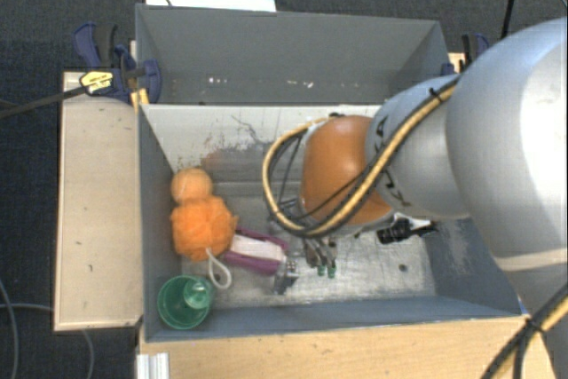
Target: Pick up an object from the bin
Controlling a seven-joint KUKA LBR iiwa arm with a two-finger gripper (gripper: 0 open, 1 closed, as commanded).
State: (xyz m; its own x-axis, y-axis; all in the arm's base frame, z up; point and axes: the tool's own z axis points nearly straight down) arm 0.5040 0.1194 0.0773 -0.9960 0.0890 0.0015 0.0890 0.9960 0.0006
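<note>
Purple brush (252, 259) just beside hand (286, 278)

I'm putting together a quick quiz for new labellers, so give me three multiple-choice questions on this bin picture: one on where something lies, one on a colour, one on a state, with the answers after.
1. Where in the bin is the green cup?
A) lower-left corner of the view
B) upper-right corner
C) the middle

2. What colour is the mesh bath puff?
A) blue
B) orange
C) black

3. How is the pink and white thing beside the puff placed?
A) hanging above the rim
B) standing in the cup
C) lying flat on the bin floor

Answers:
1 A: it sits by the left wall at the near corner.
2 B: it is bright orange, with a paler ball just above it in the view.
3 C: it rests on the floor, its right end by the gripper.
</note>
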